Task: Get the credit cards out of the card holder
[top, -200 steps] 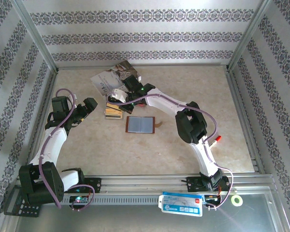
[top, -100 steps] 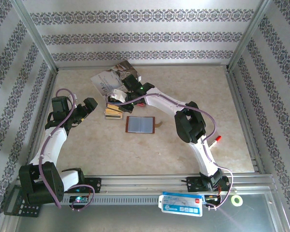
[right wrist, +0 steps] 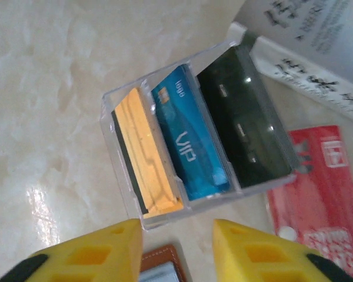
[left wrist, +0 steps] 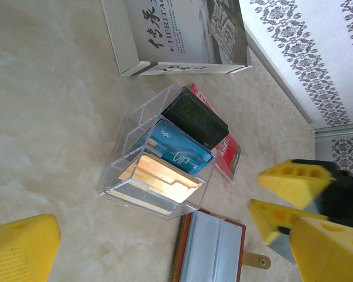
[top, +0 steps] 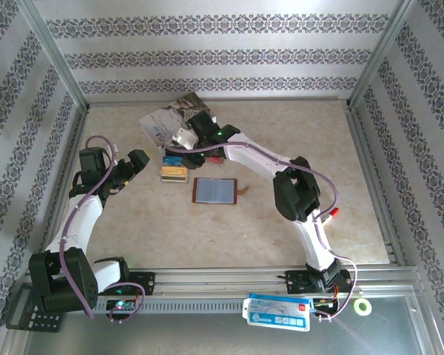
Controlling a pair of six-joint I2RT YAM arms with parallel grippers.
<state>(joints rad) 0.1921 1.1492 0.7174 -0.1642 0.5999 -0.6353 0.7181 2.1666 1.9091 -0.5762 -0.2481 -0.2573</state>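
Nearest the arm bases, the card holder lies opened flat on the desk, with its grey-blue lining facing up and its little closing tab sticking out to the right. No card edge shows against the lining (the pockets are too small to read for certain).

A little farther out and off to the left hangs the left end effector. Its fingers are spread wide with nothing in them, and it is near the cards but apart from them.

Just beyond the holder, the credit cards stand in a clear stepped rack, one to a slot. The gold card is on the side closest to the holder, the blue card is in the middle, and the black card is at the back. A red card lies flat on the desk against the rack's right side; whether its edge runs under the rack I cannot tell.

The right end effector sits over the rack, looking down on it. Its two yellow fingers are parted and nothing is between them, so it grips no card.

Farthest back, close to the wall, lies the large white-grey booklet, which plays no part in the task.

As a judgement, the task looks finished or very nearly so. Three cards are out and racked, and the holder appears bare inside. What may remain is confirming that no card hides in a pocket (the red one's role is unclear), and drawing the right arm away from the rack.
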